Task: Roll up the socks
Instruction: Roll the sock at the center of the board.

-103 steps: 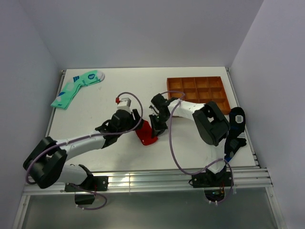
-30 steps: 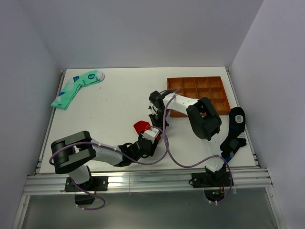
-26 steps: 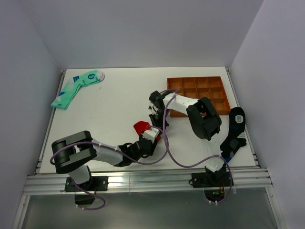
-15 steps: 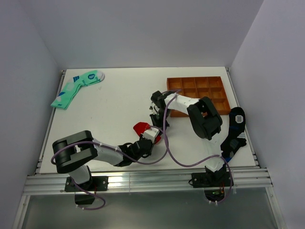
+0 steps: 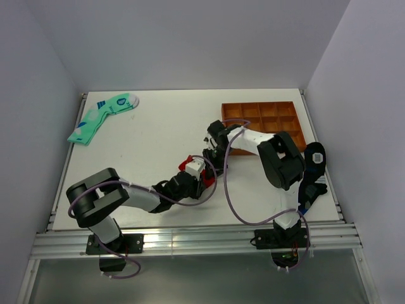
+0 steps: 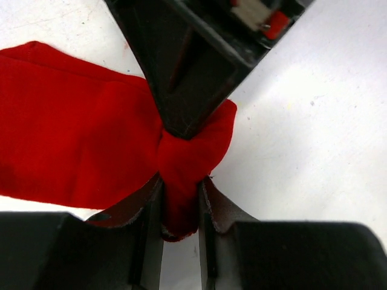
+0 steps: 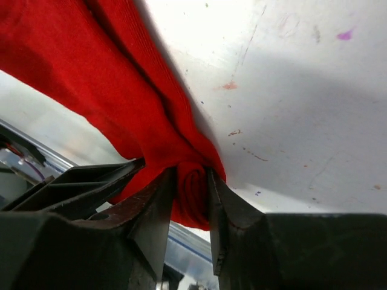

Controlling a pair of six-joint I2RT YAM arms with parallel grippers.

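The red socks (image 6: pixel 72 139) lie on the white table (image 5: pixel 152 139), near its middle, in a soft flat heap. One end is bunched up into a thick little fold. Both arms reach in and meet at that spot, so their tips are almost touching each other. The left gripper (image 6: pixel 180 202) is nearly closed and pinches the bunched end of the socks, and the red cloth fills the thin gap between its two fingers. The right gripper (image 7: pixel 192 190) comes from the other side. It is also nearly closed, and a small rolled bit of red cloth is squeezed between its fingers. The rest of the socks spreads out flat on the table, away from the two grippers. The brown tray (image 5: pixel 262 123) sits just behind the right gripper, toward the far right of the table. A mint-green sock (image 5: pixel 103 116) lies well apart in the far left corner. A black sock (image 5: pixel 314 158) lies at the right edge, beside the tray.
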